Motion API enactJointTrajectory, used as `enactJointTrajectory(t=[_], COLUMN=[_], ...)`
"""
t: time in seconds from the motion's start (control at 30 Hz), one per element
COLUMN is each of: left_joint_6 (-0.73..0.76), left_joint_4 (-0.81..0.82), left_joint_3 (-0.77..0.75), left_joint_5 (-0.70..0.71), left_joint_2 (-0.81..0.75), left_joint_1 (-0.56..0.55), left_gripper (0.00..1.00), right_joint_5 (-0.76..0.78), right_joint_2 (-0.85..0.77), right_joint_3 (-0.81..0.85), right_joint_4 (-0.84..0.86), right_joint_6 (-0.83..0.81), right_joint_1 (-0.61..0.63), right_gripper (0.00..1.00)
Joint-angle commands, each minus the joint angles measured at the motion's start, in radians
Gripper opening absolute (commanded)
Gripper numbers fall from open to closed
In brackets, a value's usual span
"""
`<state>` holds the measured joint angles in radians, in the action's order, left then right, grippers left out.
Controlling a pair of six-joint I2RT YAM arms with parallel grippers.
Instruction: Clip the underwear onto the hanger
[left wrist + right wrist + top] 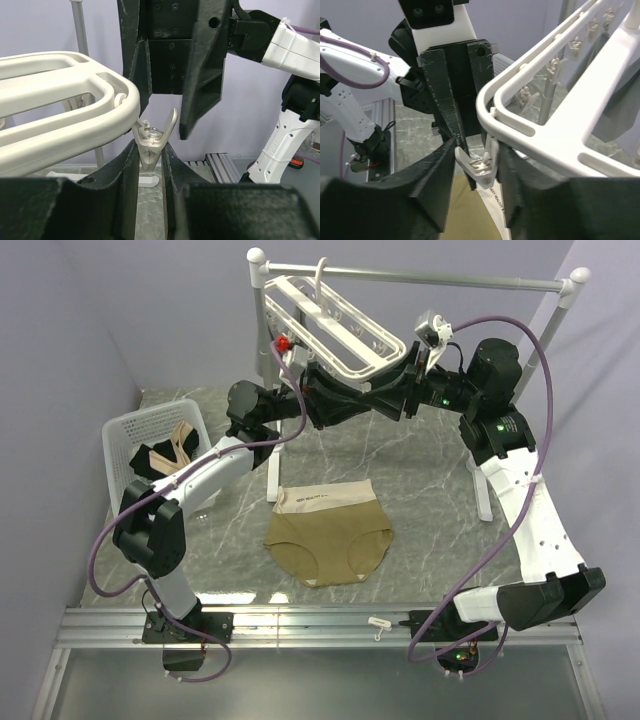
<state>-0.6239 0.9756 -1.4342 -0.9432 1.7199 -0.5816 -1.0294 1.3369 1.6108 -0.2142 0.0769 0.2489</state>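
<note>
The tan underwear (330,535) lies flat on the table, waistband label towards the back; a strip of it shows in the right wrist view (465,215). The white hanger (335,325) hangs tilted from the rail and also shows in both wrist views (60,115) (560,105). Both grippers meet under its near corner at one dangling white clip (150,142) (480,167). My left gripper (350,405) (150,150) is closed on the clip's lower tip. My right gripper (378,400) (476,160) is closing around its two handles. The clip's tip looks shut, with no cloth in it.
A white basket (125,430) with black and beige cloth (165,455) stands at the left. The silver rail (420,280) and its posts (272,440) stand behind the underwear. A grey wall stands beyond the hanger. A loose clip (378,623) lies on the front rail.
</note>
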Motion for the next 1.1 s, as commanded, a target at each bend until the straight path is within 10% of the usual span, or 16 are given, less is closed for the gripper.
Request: enactJointTrajectory(t=[0.0, 0.23, 0.77, 1.07], left_joint_6=[-0.036, -0.027, 0.090, 0.478], left_joint_4=[0.025, -0.017, -0.196, -0.789], left_joint_3=[-0.048, -0.060, -0.002, 0.393], left_joint_5=[-0.054, -0.052, 0.026, 0.240], left_joint_2=[0.009, 0.006, -0.077, -0.475], left_joint_1=[-0.007, -0.004, 0.008, 0.078], left_gripper=[0.01, 0.27, 0.63, 0.73], right_joint_5=[0.009, 0.029, 0.083, 0.121], right_joint_2=[0.007, 0.001, -0.021, -0.035], right_joint_3=[0.004, 0.000, -0.045, -0.057], right_joint_4=[0.053, 0.045, 0.098, 0.102], right_joint_6=[-0.011, -0.016, 0.027, 0.029], right_joint_1=[0.013, 0.015, 0.013, 0.016], right_gripper=[0.43, 0.00, 0.00, 0.00])
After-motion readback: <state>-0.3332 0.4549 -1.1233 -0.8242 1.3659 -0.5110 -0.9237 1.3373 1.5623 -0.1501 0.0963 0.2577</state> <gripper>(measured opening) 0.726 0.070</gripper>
